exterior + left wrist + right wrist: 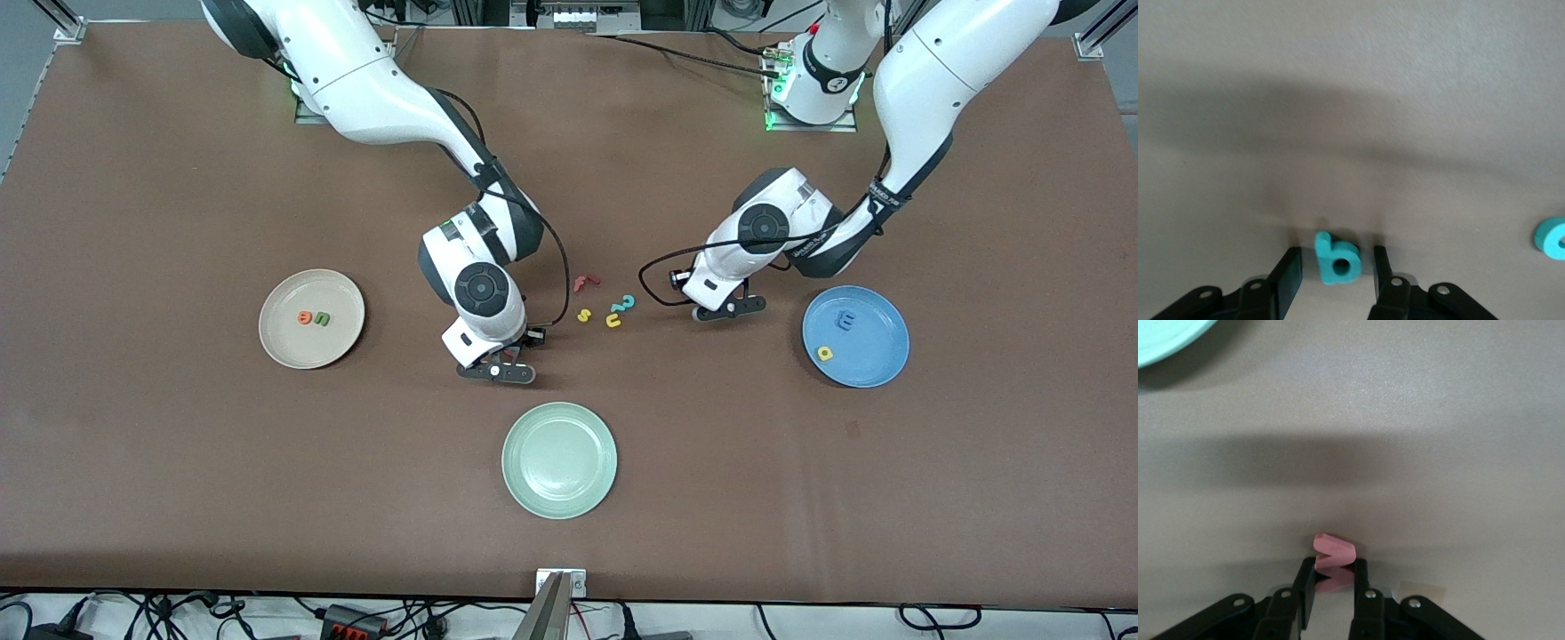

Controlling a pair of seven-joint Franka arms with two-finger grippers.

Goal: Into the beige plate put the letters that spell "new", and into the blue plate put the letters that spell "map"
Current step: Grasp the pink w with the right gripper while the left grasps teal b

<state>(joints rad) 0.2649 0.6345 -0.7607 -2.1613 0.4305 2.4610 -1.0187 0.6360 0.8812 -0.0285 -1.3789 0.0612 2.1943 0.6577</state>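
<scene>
The beige plate (283, 342) holds the orange e (305, 316) and the green n (322, 318). On the blue plate (876, 360) lie the blue m (845, 320) and the yellow p (825, 353). My right gripper (498, 371) (1333, 567) is down at the table between the beige and pale green plates, shut on the salmon w (1333, 549). My left gripper (729, 308) (1336, 257) is low beside the blue plate. It is open, and the teal a (1345, 253) lies on the table between its fingers with a gap on each side. The front view shows only a bit of the w and not the a.
A pale green plate (558, 460) sits near the table's front edge. Between the two grippers lie a red f (585, 283), a yellow s (584, 315), a yellow u (613, 320) and a teal 2-shaped piece (627, 303) (1555, 237).
</scene>
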